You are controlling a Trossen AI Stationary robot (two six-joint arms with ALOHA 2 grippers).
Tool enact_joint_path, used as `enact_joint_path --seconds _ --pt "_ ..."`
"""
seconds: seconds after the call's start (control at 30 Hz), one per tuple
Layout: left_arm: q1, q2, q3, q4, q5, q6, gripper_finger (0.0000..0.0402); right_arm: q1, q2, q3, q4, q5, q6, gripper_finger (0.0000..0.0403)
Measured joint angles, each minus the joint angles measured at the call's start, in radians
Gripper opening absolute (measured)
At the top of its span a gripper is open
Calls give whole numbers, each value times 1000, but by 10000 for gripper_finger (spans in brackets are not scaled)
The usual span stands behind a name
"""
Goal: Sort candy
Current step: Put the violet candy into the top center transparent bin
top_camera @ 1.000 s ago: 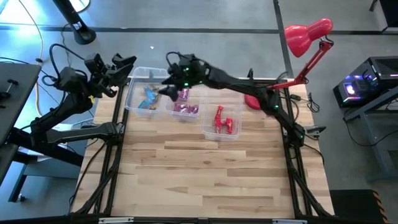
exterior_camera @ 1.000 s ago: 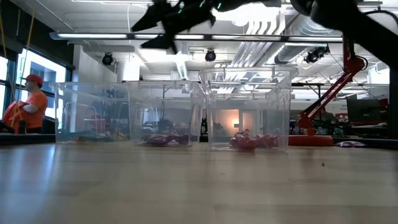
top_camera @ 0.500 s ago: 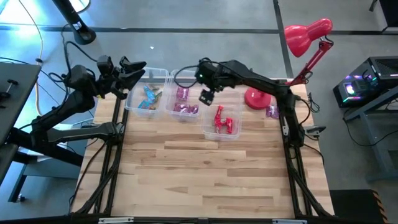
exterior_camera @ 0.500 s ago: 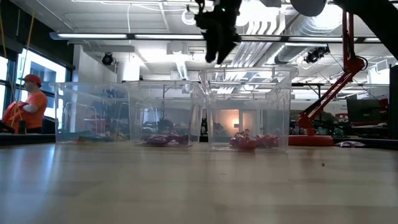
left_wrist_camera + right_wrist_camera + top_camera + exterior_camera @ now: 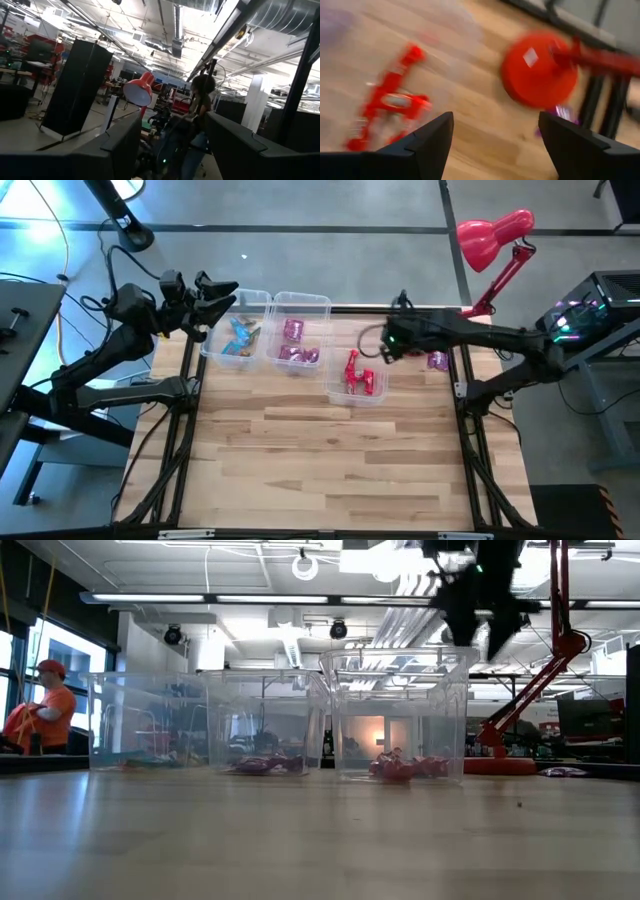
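Three clear bins stand at the table's far side. The left bin (image 5: 236, 332) holds light blue candy, the middle bin (image 5: 298, 330) purple-pink candy (image 5: 265, 765), and the right bin (image 5: 356, 377) red candy (image 5: 390, 102). One purple-pink candy (image 5: 438, 361) lies loose on the table by the red lamp's base (image 5: 537, 75). My right gripper (image 5: 388, 345) hangs open and empty above the table, between the red-candy bin and the lamp base, fingers pointing down (image 5: 480, 630). My left gripper (image 5: 222, 293) waits open, raised off the table's far left corner beside the blue-candy bin.
A red desk lamp (image 5: 492, 235) leans over the table's far right corner, its arm (image 5: 525, 690) rising from the base. A person (image 5: 45, 705) in orange sits in the room beyond. Bare wood fills the near half of the table (image 5: 320, 470).
My right gripper has swung from above the purple-pink bin toward the table's right edge, passing over the red-candy bin toward the lamp base, turning as it went. My left gripper has edged slightly toward the blue-candy bin. The bins and candy have stayed put.
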Motion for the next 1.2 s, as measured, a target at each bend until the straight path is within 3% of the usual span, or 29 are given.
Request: enact_joint_path --seconds 0.17,0.4,0.63,1.03,1.2 --pt "0 10 0 0 -7 0 213 -2 -97 -208 -10 -10 137 288" --pt "0 24 0 -4 -112 -26 213 -60 -99 -440 36 90 274 288" --pt "0 30 0 -25 -195 -27 213 -156 -97 -645 214 1 270 288" --pt "0 50 0 -39 -185 -7 213 -321 -97 -738 443 78 263 288" --pt "0 46 0 -38 -184 -2 213 -361 -97 -738 516 20 244 288"
